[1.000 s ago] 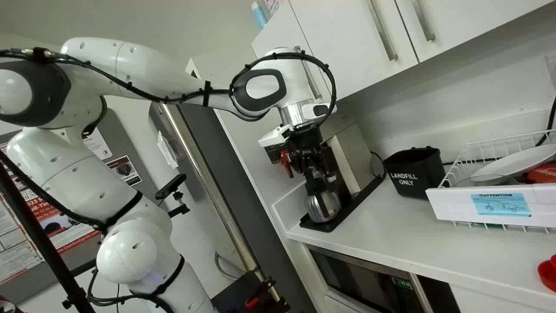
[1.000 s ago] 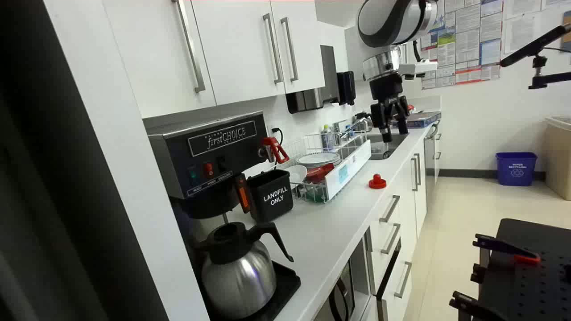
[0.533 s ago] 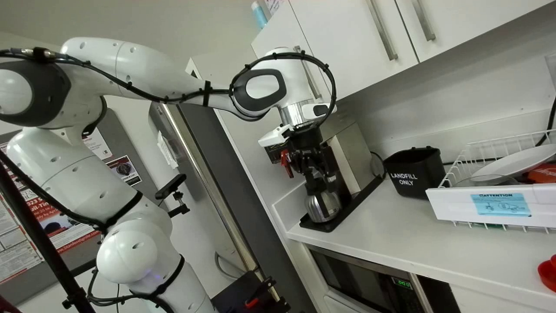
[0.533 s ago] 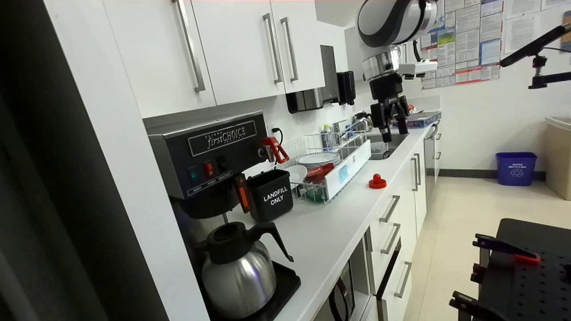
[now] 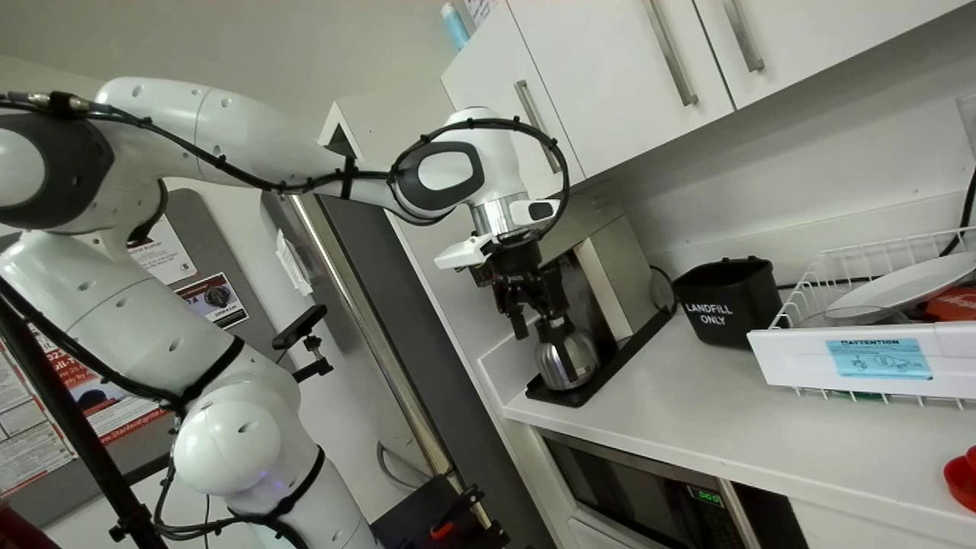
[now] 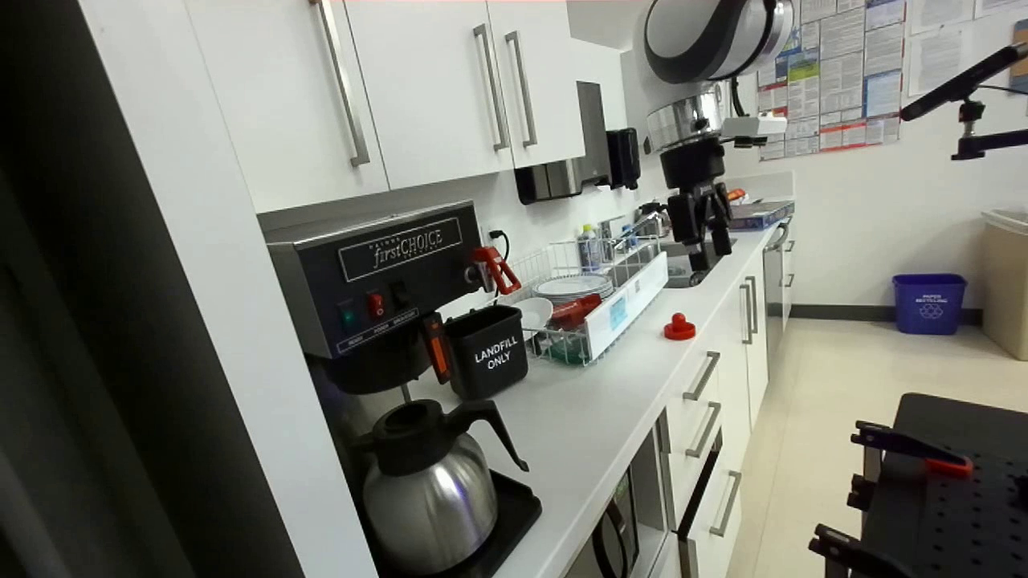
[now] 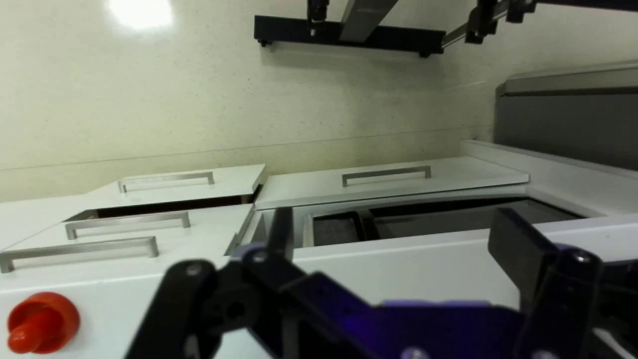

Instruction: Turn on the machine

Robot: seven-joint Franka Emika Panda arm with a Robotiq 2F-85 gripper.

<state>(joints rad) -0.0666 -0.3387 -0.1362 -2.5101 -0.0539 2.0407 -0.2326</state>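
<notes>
Wrist view: my pincer (image 7: 400, 238) hangs released, its two black fingers (image 7: 521, 249) spread wide, with a strip of white counter (image 7: 408, 276) showing between them. At lower left, a red knob (image 7: 42, 321) sits on the same counter. Both exterior views show me in mid-air, my white arm (image 5: 259, 136) stretched out and my fingers pointing down. In an exterior view, the coffee maker (image 6: 377, 277), lettered “firstCHOICE”, stands at one end of the counter, well apart from my fingers. Its red switch (image 6: 375, 304) is set in the black front panel (image 6: 438, 281), beside a green light (image 6: 348, 315); both are too small for me to tell whether they are on. A red tap (image 6: 498, 270) juts from the same panel. Below, a steel pot (image 6: 434, 514) with a black lid (image 6: 401, 449) and handle (image 6: 486, 411) stands upright on the coffee maker's flat black base (image 6: 516, 512). A black bin (image 6: 486, 353) lettered “LANDFILL ONLY” stands near the coffee maker, next to a white dish rack (image 6: 645, 291) holding plates (image 6: 574, 283). In an exterior view with a microwave (image 5: 625, 492) built in under the counter, my pincer stands in front of the coffee maker and hides part of it from the camera, while white cupboards (image 5: 610, 84) line the wall (image 5: 762, 183) above
</notes>
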